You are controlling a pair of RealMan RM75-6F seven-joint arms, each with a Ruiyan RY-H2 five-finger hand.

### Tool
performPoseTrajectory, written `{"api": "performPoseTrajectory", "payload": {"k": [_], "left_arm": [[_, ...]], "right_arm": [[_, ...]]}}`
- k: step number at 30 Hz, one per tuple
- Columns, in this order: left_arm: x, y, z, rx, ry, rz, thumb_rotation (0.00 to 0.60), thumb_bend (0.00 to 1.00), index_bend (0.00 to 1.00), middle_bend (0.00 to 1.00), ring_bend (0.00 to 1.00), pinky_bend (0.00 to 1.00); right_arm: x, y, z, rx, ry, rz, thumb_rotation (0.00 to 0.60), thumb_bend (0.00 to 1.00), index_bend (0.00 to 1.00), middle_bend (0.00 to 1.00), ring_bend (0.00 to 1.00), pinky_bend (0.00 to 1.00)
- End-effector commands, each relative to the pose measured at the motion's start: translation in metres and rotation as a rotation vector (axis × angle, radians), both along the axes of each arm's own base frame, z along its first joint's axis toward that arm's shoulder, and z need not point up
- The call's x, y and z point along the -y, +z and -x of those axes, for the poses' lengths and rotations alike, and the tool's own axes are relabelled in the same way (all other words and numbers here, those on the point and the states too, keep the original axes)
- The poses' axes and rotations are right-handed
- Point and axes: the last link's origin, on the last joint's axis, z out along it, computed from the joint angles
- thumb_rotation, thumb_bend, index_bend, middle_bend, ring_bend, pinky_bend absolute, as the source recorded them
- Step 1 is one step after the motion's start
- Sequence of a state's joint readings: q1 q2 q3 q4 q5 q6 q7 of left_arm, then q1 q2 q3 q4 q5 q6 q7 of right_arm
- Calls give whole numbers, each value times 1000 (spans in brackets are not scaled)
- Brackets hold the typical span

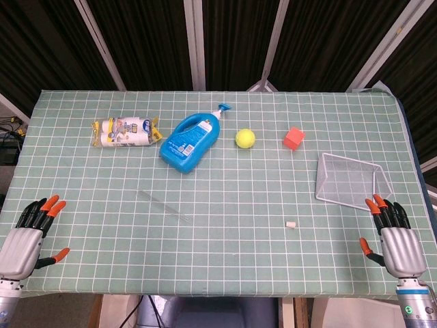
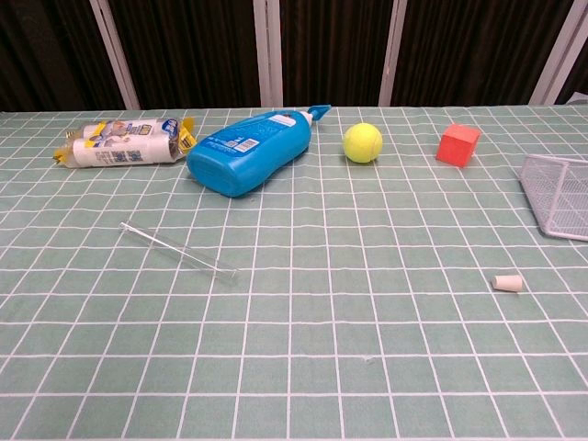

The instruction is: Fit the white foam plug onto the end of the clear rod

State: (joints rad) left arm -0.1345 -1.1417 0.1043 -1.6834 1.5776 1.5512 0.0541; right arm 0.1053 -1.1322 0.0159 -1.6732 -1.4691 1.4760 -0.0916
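Head view: left hand (image 1: 26,239) hovers above the near left corner of the table (image 1: 225,273), fingers spread and holding nothing. Right hand (image 1: 395,240) hovers above the near right corner, likewise spread and empty. Clear rod (image 1: 164,205) lies flat and slanted, up and inward from the left hand, well apart from it. White foam plug (image 1: 291,224) lies on the cloth inward of the right hand, apart from the rod. Wire basket (image 1: 351,181) sits just ahead of the right hand.

Chest view: neither hand shows. Rod (image 2: 177,250) lies left of centre; plug (image 2: 507,283) lies on its side far right, near the basket (image 2: 559,195). Blue bottle (image 2: 248,152), yellow ball (image 2: 363,142) and red cube (image 2: 457,145) sit farther back.
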Motion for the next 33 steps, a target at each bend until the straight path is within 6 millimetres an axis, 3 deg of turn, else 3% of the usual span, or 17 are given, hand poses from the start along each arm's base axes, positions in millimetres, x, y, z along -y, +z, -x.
{"api": "performPoseTrajectory", "payload": {"k": [1,8,14,20,23,28,33], "left_arm": [[1,-1,0,2,7,10,600,207,55,25,0,0],[-8,-4,-2,-19,10,28,600,209,83,42,0,0],[-44,-18,-30,-96,-96,66,600,260,172,164,0,0],[-95,-56,-69,-190,-199,138,600,312,293,307,12,0],[-118,-78,-82,-259,-235,160,600,330,316,328,17,0],[-145,-112,-89,-321,-239,206,600,346,317,337,17,0],[-160,-139,-94,-349,-238,235,600,360,316,351,16,0]], "right_arm": [[0,-1,0,-1,0,-3,600,392,0,0,0,0],[2,-7,-5,-3,22,-31,600,393,0,0,0,0],[2,-9,-5,11,23,-38,600,392,0,0,0,0],[4,-12,-7,18,23,-44,600,392,0,0,0,0],[5,-13,-7,14,26,-48,600,393,0,0,0,0],[5,-11,-6,27,15,-43,600,392,0,0,0,0],[7,-11,-6,38,13,-42,600,393,0,0,0,0]]}}
